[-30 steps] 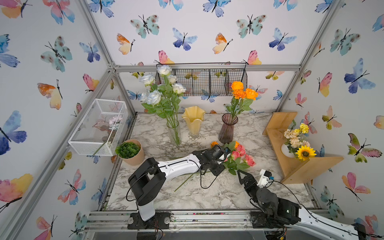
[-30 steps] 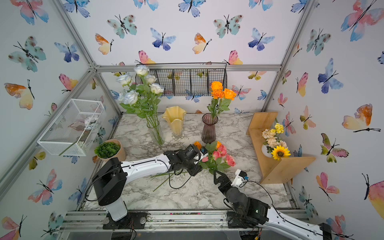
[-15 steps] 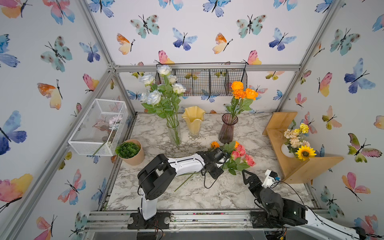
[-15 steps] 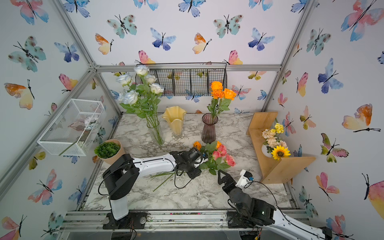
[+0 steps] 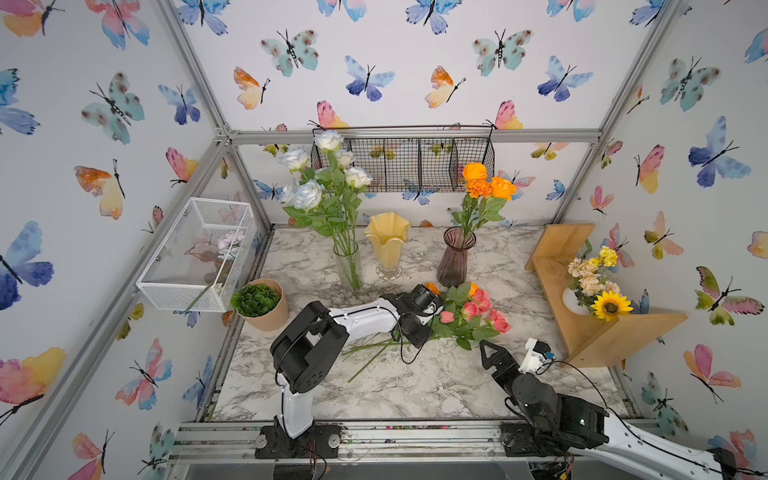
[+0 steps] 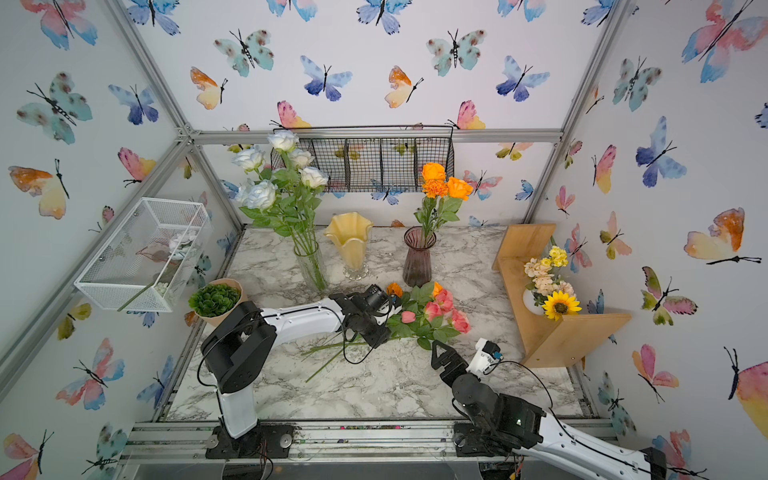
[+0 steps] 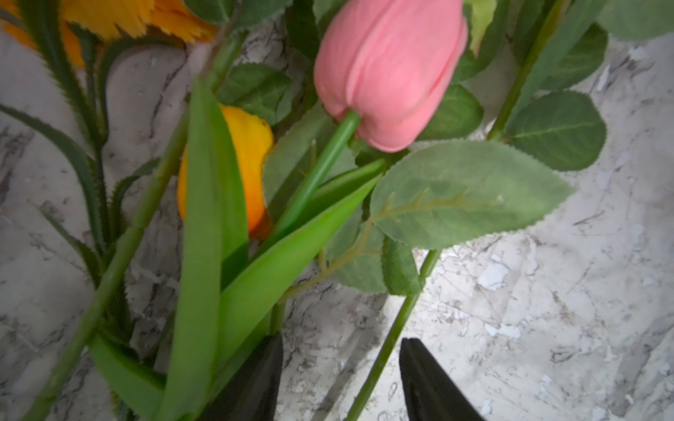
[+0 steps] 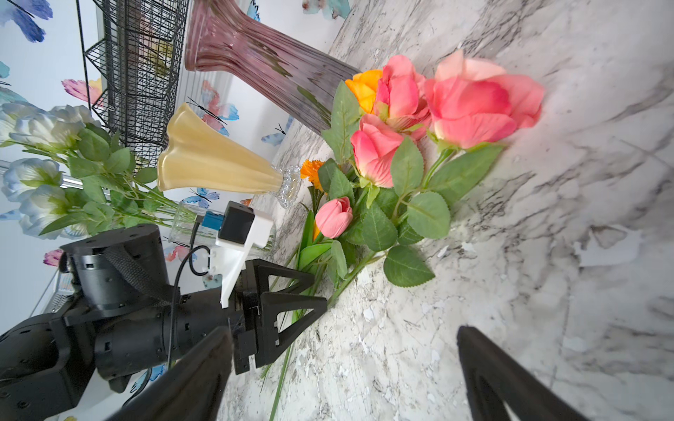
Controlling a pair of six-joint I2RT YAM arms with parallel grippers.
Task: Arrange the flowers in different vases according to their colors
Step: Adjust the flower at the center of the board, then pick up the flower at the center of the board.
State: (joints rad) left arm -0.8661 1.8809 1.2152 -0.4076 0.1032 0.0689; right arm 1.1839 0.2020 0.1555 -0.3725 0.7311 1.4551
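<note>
A loose pile of flowers lies mid-table: pink roses point(image 5: 482, 309), a pink tulip bud point(image 7: 390, 73), an orange tulip point(image 7: 251, 160) and a marigold point(image 5: 432, 287). My left gripper point(image 7: 341, 340) sits low over their stems, open, with one thin green stem point(image 7: 386, 346) running between its fingers, unclamped. My right gripper point(image 8: 344, 331) is open and empty, in front of the pile. At the back, the clear vase point(image 5: 348, 262) holds white roses, the yellow vase point(image 5: 388, 245) is empty, and the purple vase point(image 5: 455, 257) holds orange flowers point(image 5: 486, 185).
A tan pot with a green succulent point(image 5: 259, 303) stands at the left edge. A white mesh basket point(image 5: 195, 253) hangs on the left wall and a black wire basket point(image 5: 403, 164) on the back wall. The wooden shelf point(image 5: 582, 332) at the right carries a sunflower bouquet point(image 5: 598, 286).
My left arm's elbow has swung to the right while its gripper stayed at the stems, its jaws narrowing a little. The right arm has barely moved.
</note>
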